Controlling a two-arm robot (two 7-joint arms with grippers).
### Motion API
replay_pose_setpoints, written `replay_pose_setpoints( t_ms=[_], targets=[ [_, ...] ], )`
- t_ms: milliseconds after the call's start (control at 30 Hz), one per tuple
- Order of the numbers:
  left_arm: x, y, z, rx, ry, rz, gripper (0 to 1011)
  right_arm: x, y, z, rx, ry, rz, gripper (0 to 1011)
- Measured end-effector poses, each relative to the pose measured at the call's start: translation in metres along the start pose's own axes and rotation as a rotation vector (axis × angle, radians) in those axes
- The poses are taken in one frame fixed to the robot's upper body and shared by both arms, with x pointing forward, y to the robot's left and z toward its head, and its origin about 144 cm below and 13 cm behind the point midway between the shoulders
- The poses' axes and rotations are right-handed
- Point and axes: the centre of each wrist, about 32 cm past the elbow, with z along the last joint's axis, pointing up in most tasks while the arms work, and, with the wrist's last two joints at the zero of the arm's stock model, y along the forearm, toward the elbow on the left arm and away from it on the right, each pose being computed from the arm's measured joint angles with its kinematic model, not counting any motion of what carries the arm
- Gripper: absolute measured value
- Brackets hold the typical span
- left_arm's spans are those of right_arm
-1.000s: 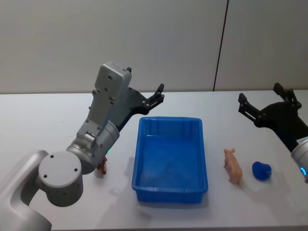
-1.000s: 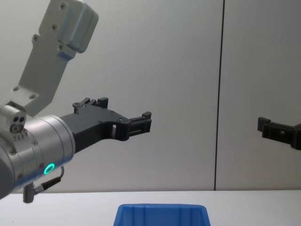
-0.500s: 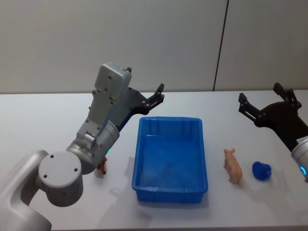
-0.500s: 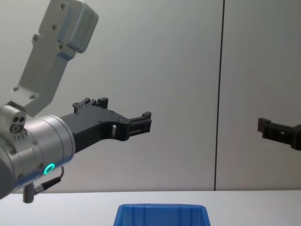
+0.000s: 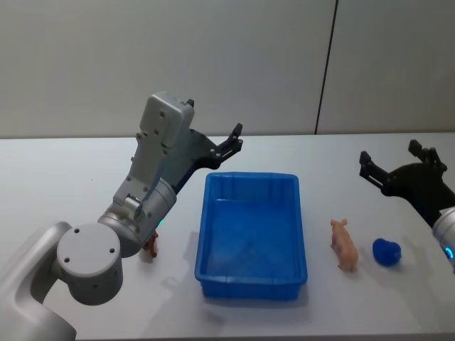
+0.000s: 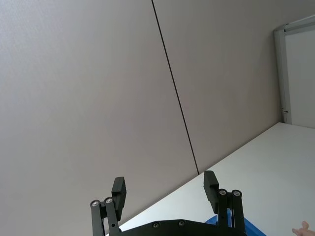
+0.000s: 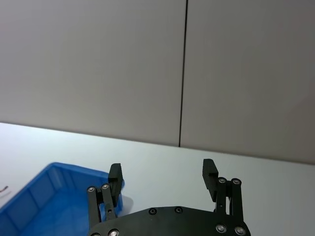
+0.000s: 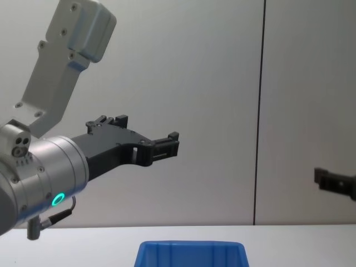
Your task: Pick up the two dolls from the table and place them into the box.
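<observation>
The blue box (image 5: 250, 287) stands mid-table with nothing inside, and its rim shows low in the chest view (image 8: 192, 247). A tiny brown doll (image 5: 150, 248) stands to its left, half hidden behind my left arm. A pink pig doll (image 5: 344, 245) lies on the white table (image 5: 64, 177) to the box's right. My left gripper (image 5: 233, 140) is raised above the box's far left corner, open and empty (image 6: 165, 182). My right gripper (image 5: 390, 153) hovers open beyond the pig, facing the box (image 7: 163, 169).
A small blue lump (image 5: 386, 251) lies just right of the pig. A grey wall with a dark vertical seam (image 5: 325, 67) backs the table. Bare tabletop spreads in front of the box and at the far left.
My right gripper has shifted a little to the right and lower. The left arm, the box and both dolls have not moved.
</observation>
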Motion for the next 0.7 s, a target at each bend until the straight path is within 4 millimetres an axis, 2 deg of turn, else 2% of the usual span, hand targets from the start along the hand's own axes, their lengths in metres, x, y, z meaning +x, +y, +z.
replay_pose_setpoints(
  t_ms=[700],
  targets=[
    [0.0, 0.0, 0.0, 0.0, 0.0, 0.0, 1001, 0.022, 0.001, -0.038, -0.255, 0.021, -0.091, 1001]
  ],
)
